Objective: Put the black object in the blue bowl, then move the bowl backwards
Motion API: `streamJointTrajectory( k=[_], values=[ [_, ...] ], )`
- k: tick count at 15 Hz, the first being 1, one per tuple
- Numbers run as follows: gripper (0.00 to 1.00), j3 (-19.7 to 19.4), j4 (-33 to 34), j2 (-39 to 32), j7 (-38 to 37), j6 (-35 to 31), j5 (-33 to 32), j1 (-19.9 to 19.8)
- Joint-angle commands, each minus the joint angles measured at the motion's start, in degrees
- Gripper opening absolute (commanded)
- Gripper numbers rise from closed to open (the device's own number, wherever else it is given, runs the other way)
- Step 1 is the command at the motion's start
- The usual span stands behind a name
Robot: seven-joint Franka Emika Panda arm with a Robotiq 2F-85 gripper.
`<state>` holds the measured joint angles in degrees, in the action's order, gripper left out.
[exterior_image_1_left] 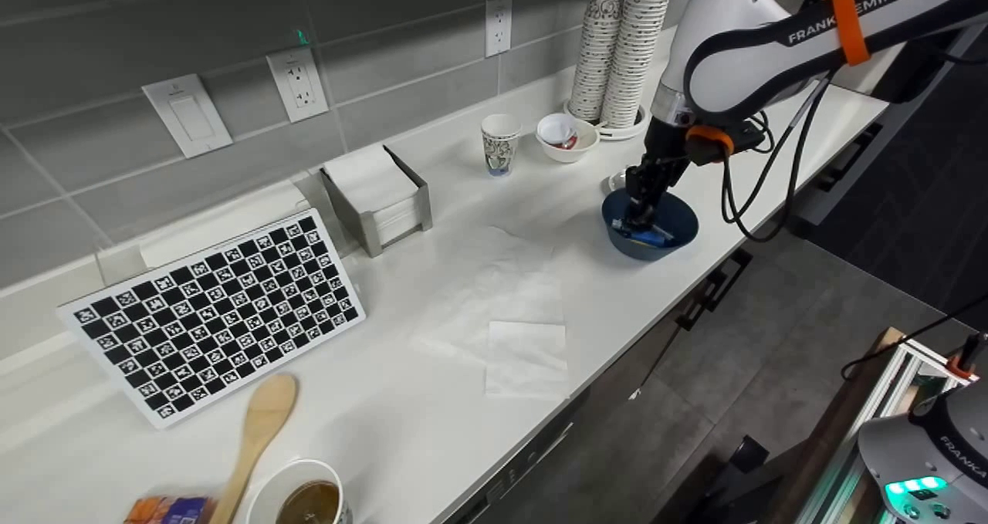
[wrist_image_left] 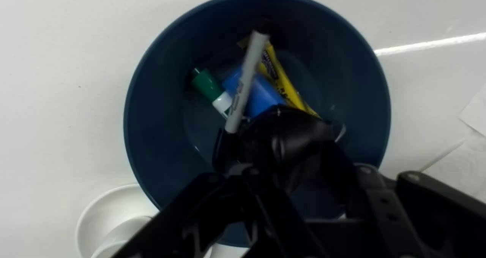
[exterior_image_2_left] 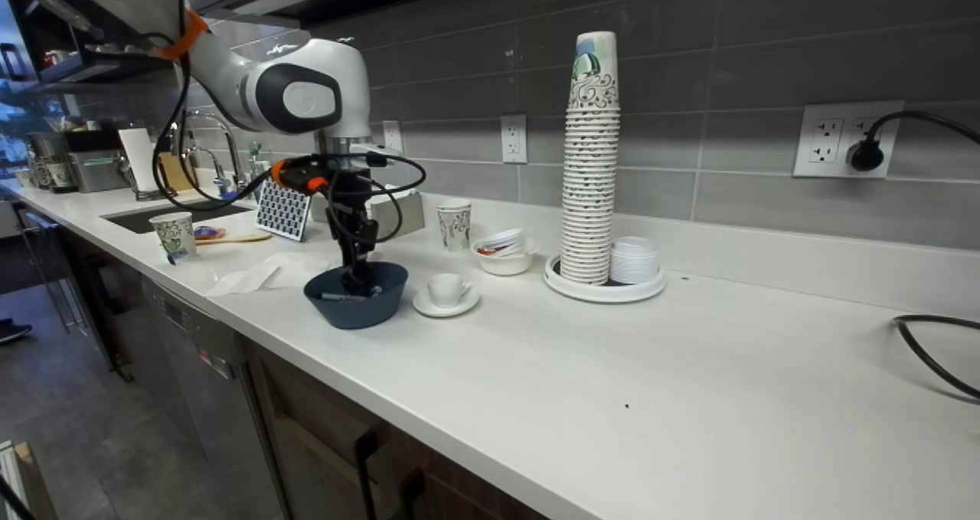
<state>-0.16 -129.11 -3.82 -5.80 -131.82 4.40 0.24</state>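
Where the gripper (exterior_image_1_left: 639, 220) hangs inside the bowl (exterior_image_2_left: 358, 315), a glossy black shape (wrist_image_left: 290, 136) shows at its tips; I cannot tell whether this is the black object, whether it is grasped, or how its long axis runs. Beside it, a grey marker (wrist_image_left: 245, 83) slants over a blue item (wrist_image_left: 262, 94). The bowl stands mouth up on the table (exterior_image_2_left: 536, 374).

The back wall (exterior_image_2_left: 658, 91) is faced with large gray tiles (exterior_image_2_left: 773, 53), on which outlets (exterior_image_2_left: 514, 138) and a light switch (exterior_image_1_left: 187, 115) are mounted. A long white counter (exterior_image_2_left: 727, 374) is carried by brown cabinets (exterior_image_2_left: 314, 409) with dark handles (exterior_image_2_left: 366, 466), beside which a steel-fronted dishwasher (exterior_image_2_left: 203, 394) is fitted. Farther along, a sink (exterior_image_2_left: 142, 218) is set below a curved faucet (exterior_image_2_left: 232, 148); a dark shelf (exterior_image_2_left: 367, 3) is fixed overhead. The floor (exterior_image_1_left: 679, 385) is tiled in gray. A bright streak of light (wrist_image_left: 429, 45) is reflected by the counter.
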Motion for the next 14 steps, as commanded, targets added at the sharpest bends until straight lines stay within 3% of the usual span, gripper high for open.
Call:
streamJointTrajectory(
  k=[1, 5, 7, 14],
  values=[
    [0.72, -0.45, 1.26, 1.36, 7.49, 3.24, 3.7, -1.36],
    [0.98, -2.53, 1.17, 3.71, 15.76, 6.62, 7.32, -3.61],
    [1.0, -4.33, 1.45, 3.19, 19.53, 8.0, 8.16, -5.19],
    [1.0, -7.32, 3.16, -3.25, 29.6, 13.2, 22.02, -9.32]
  ],
)
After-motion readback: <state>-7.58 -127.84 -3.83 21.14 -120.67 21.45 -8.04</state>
